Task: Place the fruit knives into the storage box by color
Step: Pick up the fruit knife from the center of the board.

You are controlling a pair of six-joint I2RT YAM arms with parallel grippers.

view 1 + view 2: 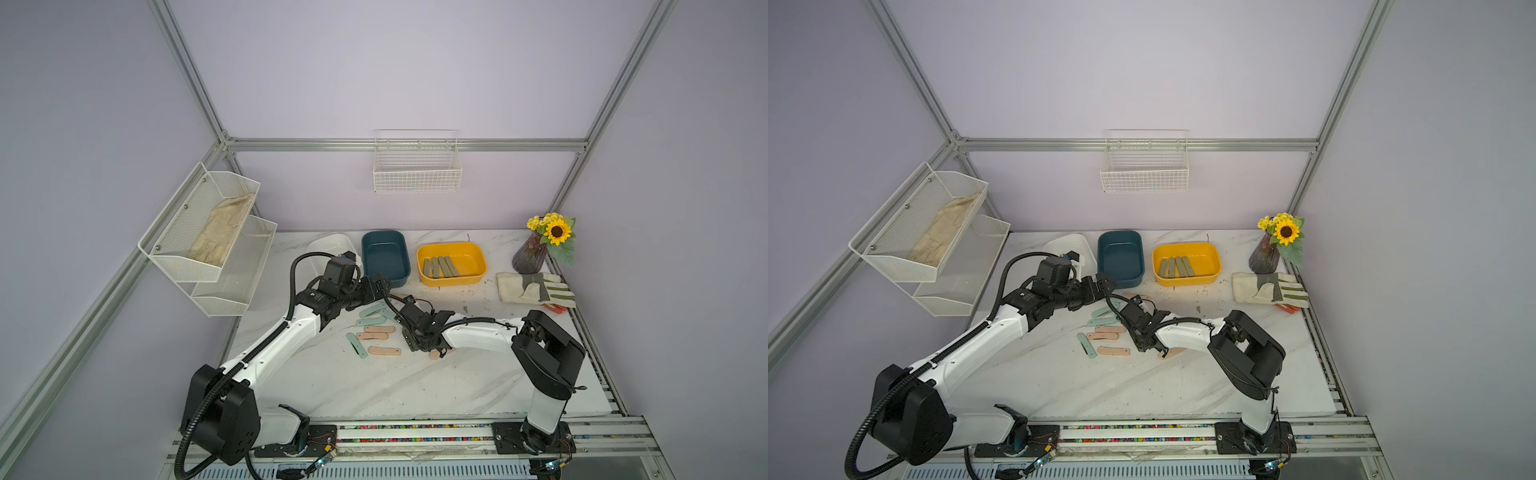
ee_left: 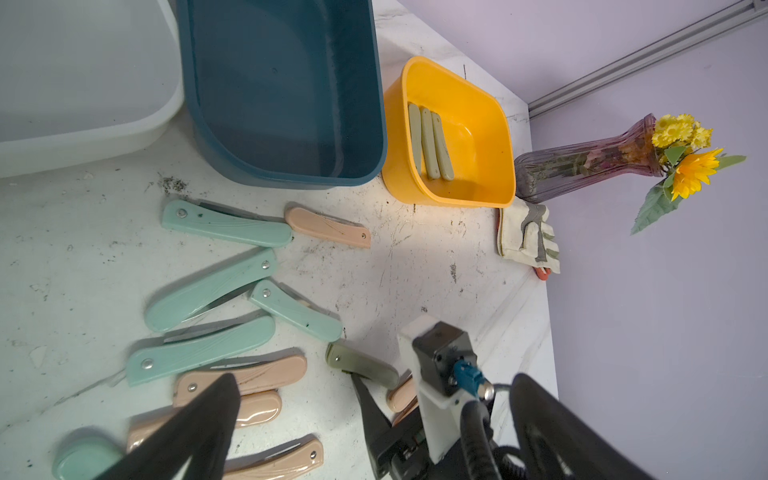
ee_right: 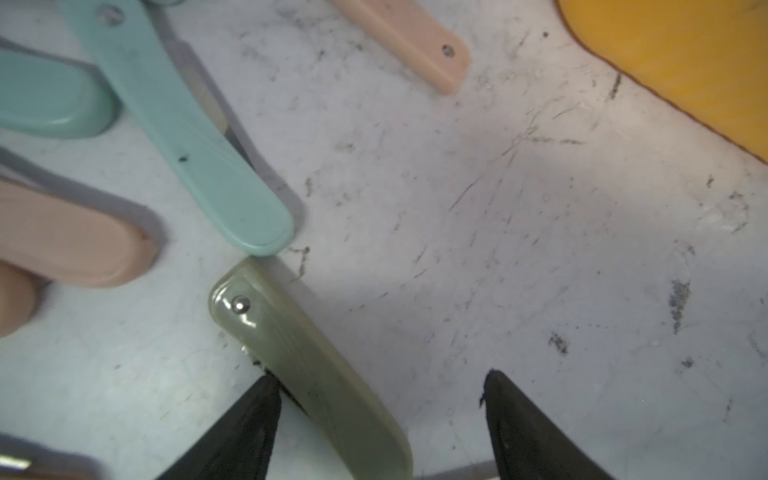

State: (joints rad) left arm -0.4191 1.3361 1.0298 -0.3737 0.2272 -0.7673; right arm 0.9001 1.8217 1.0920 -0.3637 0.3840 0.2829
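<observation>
Right fingers (image 3: pixel 245 436) spread low astride the olive knife (image 3: pixel 299 365); left fingers (image 2: pixel 199 419) wide, empty.

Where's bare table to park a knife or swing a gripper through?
Widest bare table is the front stretch, from the loose knives to the near edge. A smaller patch lies between the yellow box, the glove and the right arm. Crowded: around those knives, in front of the blue box.

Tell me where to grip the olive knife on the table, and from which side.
Grip the olive knife mid-length, across its narrow width, from above: it lies flat, so only the long edges offer faces. The mint knife crowds its rivet end; stay clear.
</observation>
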